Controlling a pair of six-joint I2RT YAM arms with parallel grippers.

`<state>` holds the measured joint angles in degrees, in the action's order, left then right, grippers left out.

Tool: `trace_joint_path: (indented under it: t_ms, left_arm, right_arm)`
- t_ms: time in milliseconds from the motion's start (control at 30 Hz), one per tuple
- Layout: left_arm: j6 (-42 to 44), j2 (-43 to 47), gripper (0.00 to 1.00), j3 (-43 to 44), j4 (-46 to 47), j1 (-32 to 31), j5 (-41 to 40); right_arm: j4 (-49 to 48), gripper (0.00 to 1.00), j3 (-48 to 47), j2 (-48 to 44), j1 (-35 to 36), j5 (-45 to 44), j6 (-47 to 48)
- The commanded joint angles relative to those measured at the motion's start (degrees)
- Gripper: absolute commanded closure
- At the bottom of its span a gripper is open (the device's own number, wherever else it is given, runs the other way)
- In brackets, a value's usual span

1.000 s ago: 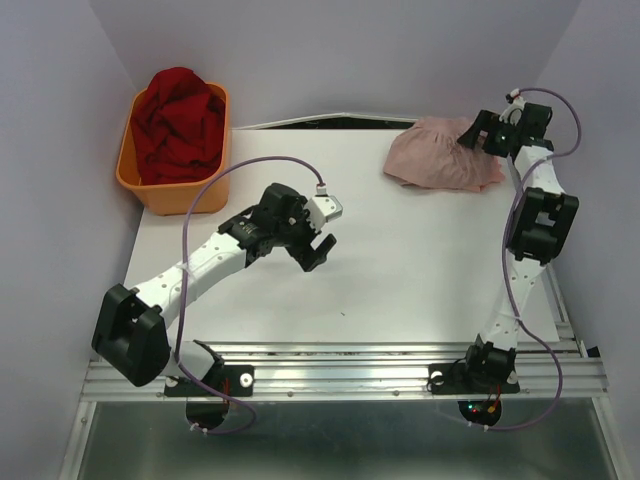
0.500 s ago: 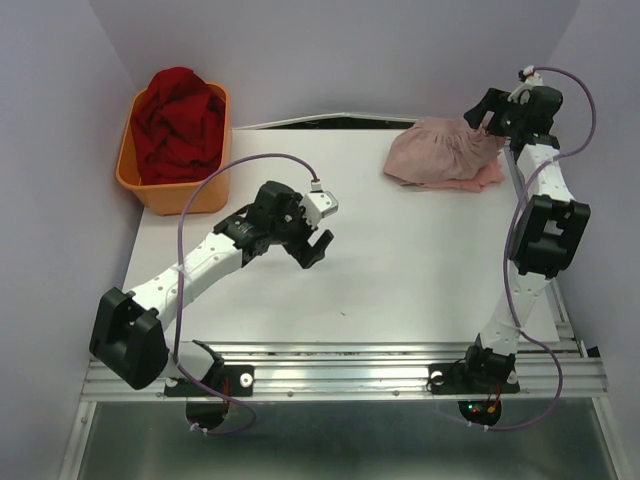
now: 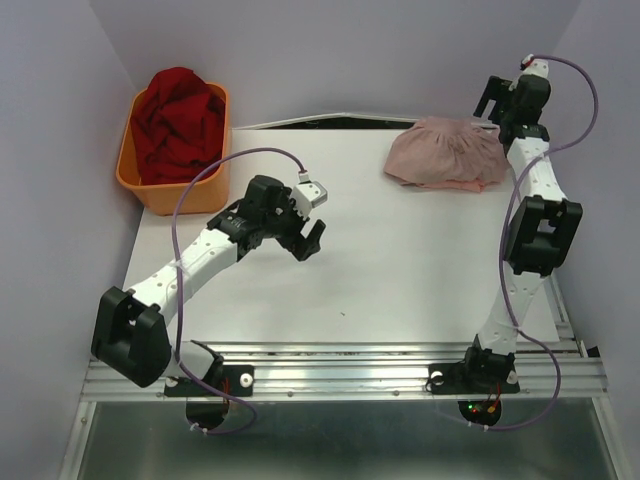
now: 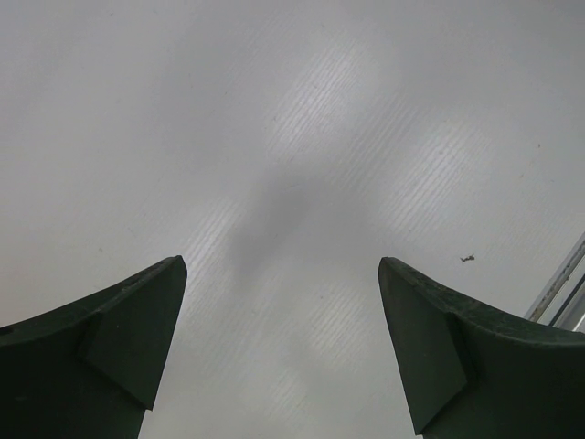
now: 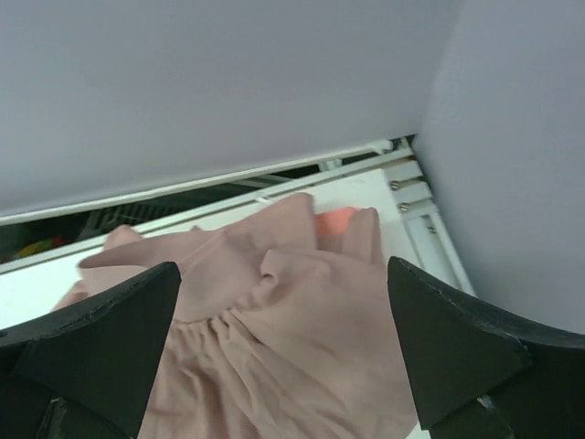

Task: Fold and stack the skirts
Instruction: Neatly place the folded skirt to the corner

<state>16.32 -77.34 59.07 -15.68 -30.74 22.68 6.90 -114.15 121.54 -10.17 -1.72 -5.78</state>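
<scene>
Currently your right end effector hangs spread, empty, above the mauve skirt, left end effector likewise released; pinch deep beneath it and you may snag the salmon skirt too.

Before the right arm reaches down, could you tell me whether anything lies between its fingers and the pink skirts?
Nothing visible does. The right gripper hangs open above the mauve skirt, with only air between them. The salmon skirt peeks out from beneath the mauve one.
</scene>
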Motion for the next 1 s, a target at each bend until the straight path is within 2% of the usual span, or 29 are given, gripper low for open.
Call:
trace_joint_path:
  t_ms: [0, 100, 167, 200, 233, 267, 300, 333, 367, 400, 467, 567, 833, 933, 967]
  left_arm:
    - [-0.85, 0.52, 0.02, 0.44, 2.06, 0.16, 2.2]
    - [-1.02, 1.05, 0.02, -0.09, 2.5, 0.16, 2.2]
    - [-1.02, 1.31, 0.01, -0.36, 2.67, 0.24, 2.46]
    - [-1.11, 1.4, 0.01, -0.62, 2.94, 0.24, 2.46]
    - [-1.2, 1.49, 0.01, -0.71, 3.11, 0.33, 2.46]
    - [-1.2, 1.4, 0.01, -0.71, 3.11, 0.24, 2.55]
    - [-1.29, 1.32, 0.02, -0.8, 3.29, 0.24, 2.64]
    - [-1.37, 1.23, 0.01, -0.97, 3.46, 0.24, 2.64]
    - [-1.46, 1.14, 0.02, -0.89, 3.55, 0.24, 2.64]
    - [-1.64, 1.14, 0.02, -0.88, 3.9, 0.33, 2.64]
    - [-1.73, 0.96, 0.02, -0.62, 4.17, 0.24, 2.64]
    - [-1.81, 0.7, 0.02, -0.01, 4.61, 0.33, 2.29]
    - [-3.57, -0.7, 0.02, 2.28, 5.13, 1.3, 2.72]
    - [-4.45, -0.97, 0.01, 3.07, 4.96, 2.0, 3.77]
    - [-5.06, -1.06, 0.01, 3.24, 4.79, 2.61, 4.3]
  right_arm:
    - [1.01, 0.0, -2.57, -0.51, -0.9, -10.15, 3.66]
    - [1.63, 0.0, -2.92, -0.77, -0.9, -9.81, 4.54]
    - [1.46, 0.0, -0.74, -1.82, -0.9, -5.42, 6.56]
    - [0.76, 0.03, 0.23, -3.39, -0.9, 0.95, 6.49]
    - [0.75, 0.09, 0.94, -3.93, -0.9, 5.54, 5.96]
    - [0.58, 0.22, 1.55, -4.37, -0.9, 7.67, 5.96]
    - [0.66, 0.29, 2.34, -4.64, -0.9, 13.43, 2.65]
    - [0.58, 0.35, 2.52, -4.64, -0.12, 14.97, 1.4]
    - [0.57, 0.47, 2.61, -4.21, -0.11, 17.25, 0.69]
    - [1.36, 0.55, 1.74, -3.59, 0.5, 18.93, -0.19]
    - [2.07, 0.7, 0.77, -1.05, 0.51, 19.02, -3.35]
    - [2.86, 0.78, -1.16, 2.73, 1.12, 19.03, -6.52]
    - [-1.53, 0.79, -5.29, 11.61, 2.96, 17.98, -8.46]
    - [-5.21, 0.75, -6.62, 14.95, 2.97, 16.13, -7.93]
    - [-6.18, 0.69, -6.87, 15.65, 2.97, 15.26, -7.67]
